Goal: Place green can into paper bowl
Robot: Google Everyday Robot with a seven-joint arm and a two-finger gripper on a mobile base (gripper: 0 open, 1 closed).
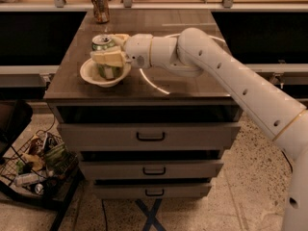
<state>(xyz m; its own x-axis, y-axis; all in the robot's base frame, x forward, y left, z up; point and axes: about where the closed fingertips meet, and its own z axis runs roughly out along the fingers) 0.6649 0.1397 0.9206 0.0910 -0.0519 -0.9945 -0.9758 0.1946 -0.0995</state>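
Observation:
The green can (103, 44) stands upright inside the paper bowl (90, 74) at the left front of the dark cabinet top. Its silver top shows above my fingers and its green label shows below them. My gripper (110, 52) reaches in from the right and is opening around the green can at mid-height, one cream finger (108, 58) across its front, the other behind it. The white arm (226, 71) stretches back to the right edge of the view.
An orange-brown can (99, 6) stands at the back left of the cabinet top (183, 81). The cabinet has three drawers below. A wire basket of clutter (36, 165) sits on the floor at the lower left. A rail with posts runs behind.

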